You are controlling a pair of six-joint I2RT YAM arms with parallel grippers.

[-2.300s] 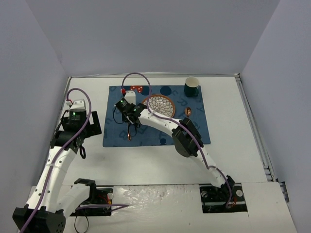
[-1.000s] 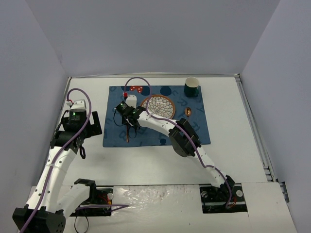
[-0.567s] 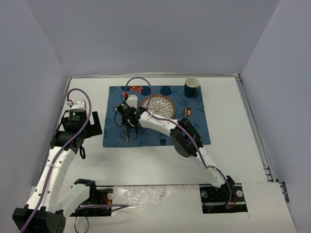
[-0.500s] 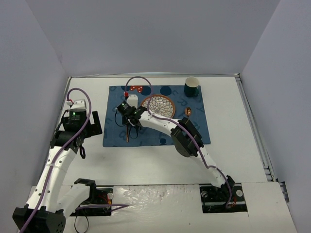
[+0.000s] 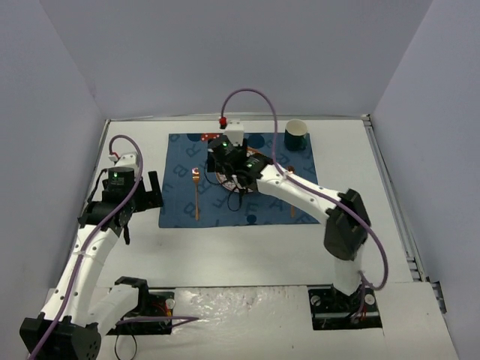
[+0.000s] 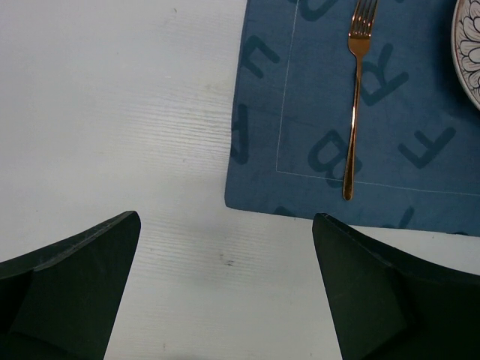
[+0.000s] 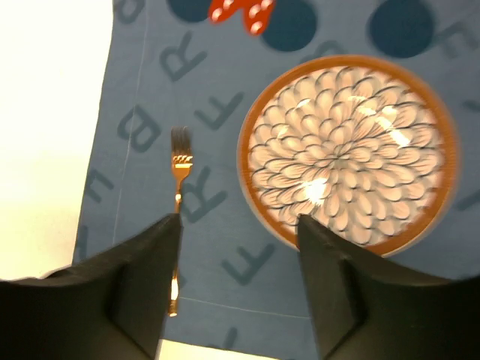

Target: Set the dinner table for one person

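The white dinner table (image 5: 352, 172) carries a dark blue letter-printed placemat (image 5: 180, 210). A copper fork (image 5: 196, 193) lies on the mat, left of the patterned plate (image 7: 349, 154); it also shows in the wrist views, fork (image 7: 178, 187) and fork (image 6: 354, 97). My right gripper (image 5: 238, 178) hovers over the plate's left edge, open, with nothing between its fingers (image 7: 142, 285). In the overhead view the plate is mostly hidden under it. A green cup (image 5: 296, 135) stands at the mat's far right corner. My left gripper (image 6: 225, 217) is wide open over bare table beside the mat's left edge.
A copper spoon (image 5: 289, 175) lies right of the plate, partly covered by the right arm. A red-and-white print (image 7: 241, 11) marks the mat's far edge. Walls close the table on three sides. The arm bases sit at the near edge.
The right gripper opened and let go of the fork, which now lies on the mat. It then rose and swung right, over the plate. The left arm barely moved.
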